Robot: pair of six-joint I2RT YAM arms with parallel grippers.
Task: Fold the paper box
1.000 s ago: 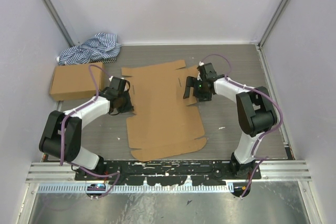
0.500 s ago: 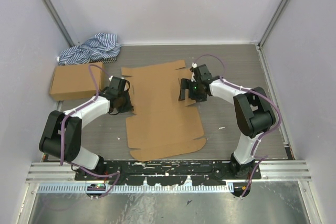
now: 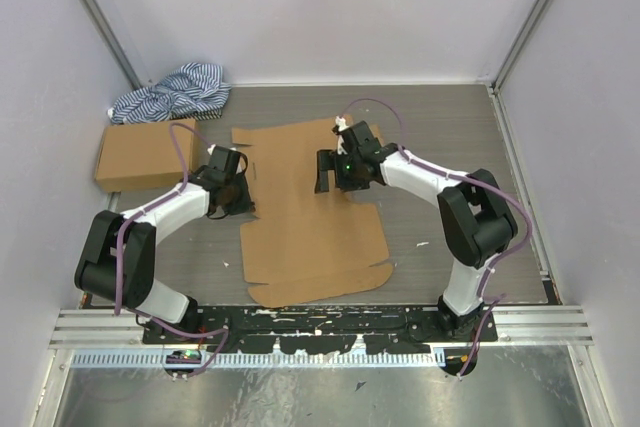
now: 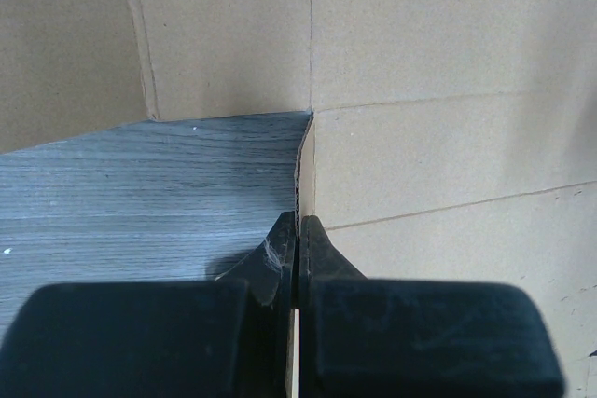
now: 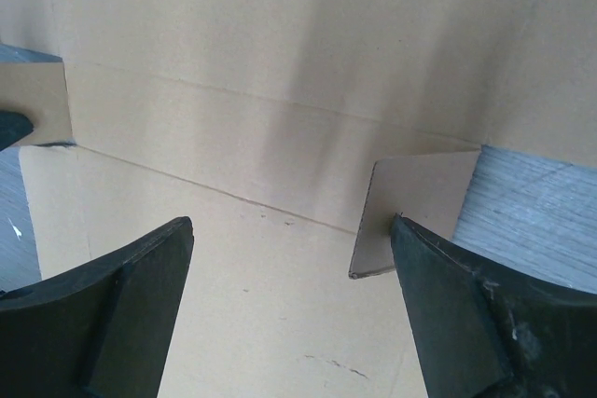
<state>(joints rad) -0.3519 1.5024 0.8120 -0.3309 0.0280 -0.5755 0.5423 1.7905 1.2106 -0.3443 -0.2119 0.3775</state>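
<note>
The paper box [image 3: 305,212] is a flat brown cardboard blank lying in the middle of the table. My left gripper [image 3: 240,190] sits at its left edge, shut on a raised side flap [image 4: 306,174] that stands edge-on between the jaws. My right gripper [image 3: 335,172] is open above the blank's upper middle. In the right wrist view the blank [image 5: 233,90] fills the frame, and a small flap [image 5: 410,207] stands up against the right fingertip [image 5: 420,249].
A ready-made brown cardboard box [image 3: 143,153] lies at the far left. A blue-white striped cloth [image 3: 175,92] is bunched behind it. White walls enclose the table on three sides. Grey wood-grain table surface [image 4: 140,174] shows beside the blank.
My right gripper has moved left from the blank's right edge to over its upper middle, pushing the small right flap up. The left gripper has stayed put.
</note>
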